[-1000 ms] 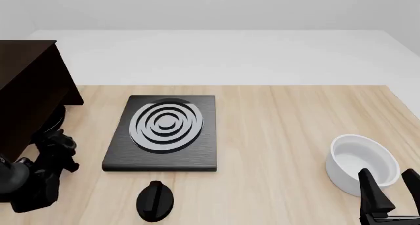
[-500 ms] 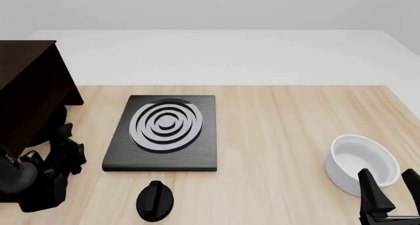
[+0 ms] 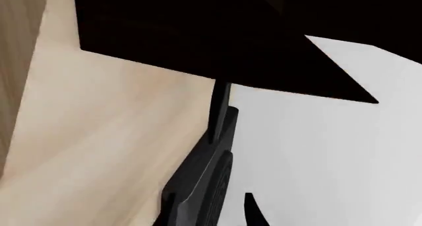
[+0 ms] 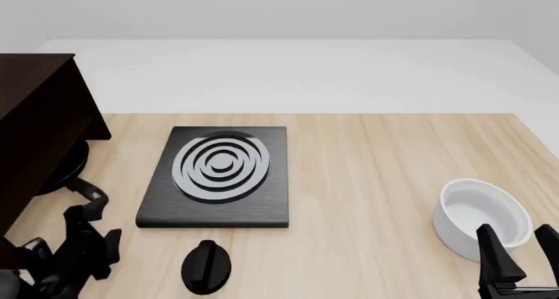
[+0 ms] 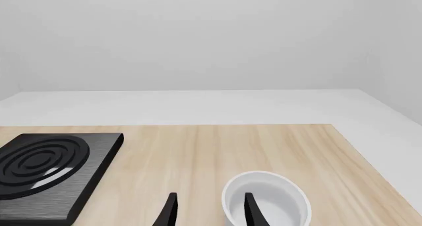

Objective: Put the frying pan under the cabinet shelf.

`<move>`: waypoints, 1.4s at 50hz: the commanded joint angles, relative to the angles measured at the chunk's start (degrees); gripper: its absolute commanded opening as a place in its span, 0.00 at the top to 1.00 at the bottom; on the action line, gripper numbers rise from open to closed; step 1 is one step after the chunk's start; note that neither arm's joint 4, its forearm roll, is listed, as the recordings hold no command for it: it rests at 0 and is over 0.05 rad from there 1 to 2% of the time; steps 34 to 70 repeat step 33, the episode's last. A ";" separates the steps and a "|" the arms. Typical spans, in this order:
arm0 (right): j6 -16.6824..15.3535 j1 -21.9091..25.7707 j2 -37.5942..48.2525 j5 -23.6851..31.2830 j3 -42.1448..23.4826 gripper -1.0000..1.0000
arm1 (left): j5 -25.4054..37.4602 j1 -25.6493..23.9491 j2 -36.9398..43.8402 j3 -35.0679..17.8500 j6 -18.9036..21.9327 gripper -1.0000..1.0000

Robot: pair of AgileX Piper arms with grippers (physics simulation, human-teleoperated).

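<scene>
The dark brown cabinet shelf (image 4: pixel 39 116) stands at the table's far left. The black frying pan sits mostly hidden under it; only part of its rim (image 4: pixel 73 161) and its handle end (image 4: pixel 89 193) stick out. In the left wrist view the thin handle (image 3: pixel 220 105) runs in under the dark cabinet (image 3: pixel 197 38). My left gripper (image 4: pixel 91 232) is open, just short of the handle end on the near side; it also shows in the left wrist view (image 3: pixel 211 213). My right gripper (image 4: pixel 520 246) is open and empty at the near right, by the white bowl.
A black square stove plate (image 4: pixel 218 175) with silver rings lies in the middle-left; it also shows in the right wrist view (image 5: pixel 39 171). A black knob-like piece (image 4: pixel 207 266) lies near the front edge. A white bowl (image 4: pixel 480 214) stands at the right, also in the right wrist view (image 5: pixel 267 201).
My left gripper has drawn back from the cabinet toward the near edge and no longer holds the pan handle. The pan stays under the cabinet. The right arm has not moved.
</scene>
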 commanded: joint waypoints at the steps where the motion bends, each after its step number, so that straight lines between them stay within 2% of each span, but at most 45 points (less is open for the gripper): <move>1: 0.00 0.00 0.01 0.00 0.00 0.00 | 0.00 -2.22 -4.59 4.74 0.47 0.00; 7: 0.01 -0.01 -0.01 0.01 0.00 0.00 | 0.00 -3.59 -4.55 4.74 1.68 0.00; 8: -0.01 -0.01 0.00 0.00 0.00 0.00 | 0.00 -4.15 -5.47 4.74 3.76 0.00; 17: 0.00 -0.01 0.02 -0.01 0.00 0.00 | 0.00 -4.88 -3.86 4.74 2.66 0.00; 18: 0.01 -0.01 0.01 0.00 0.00 0.00 | 0.00 -4.76 -4.21 4.74 4.24 0.00; 19: -0.01 -0.01 0.01 0.00 0.00 0.00 | 0.00 -5.89 -4.19 4.74 3.36 0.00; 22: -0.01 -0.01 -0.02 0.01 0.00 0.00 | 0.00 -9.17 -3.03 4.74 4.31 0.00; 24: 0.00 -0.01 -0.02 0.01 0.00 0.00 | 0.00 -8.43 -2.17 4.74 5.72 0.00; 25: -0.01 0.00 0.00 0.00 0.00 0.00 | 0.00 -8.64 -1.71 4.74 4.80 0.00; 28: 0.00 0.00 0.03 -0.01 0.00 0.00 | 0.00 -9.71 -0.88 4.74 5.97 0.00; 30: 0.01 0.00 0.00 0.00 0.00 0.00 | 0.00 -12.17 -1.67 4.74 9.14 0.00; 31: -0.03 0.00 0.03 -0.02 0.00 0.00 | 0.00 -12.55 -0.84 4.74 9.12 0.00; 32: 0.01 -0.02 0.00 0.00 0.00 0.00 | 0.00 -13.63 -2.31 4.74 11.38 0.00; 70: 0.01 -0.02 0.00 0.00 0.00 0.00 | 0.00 -13.63 -2.31 4.74 11.38 0.00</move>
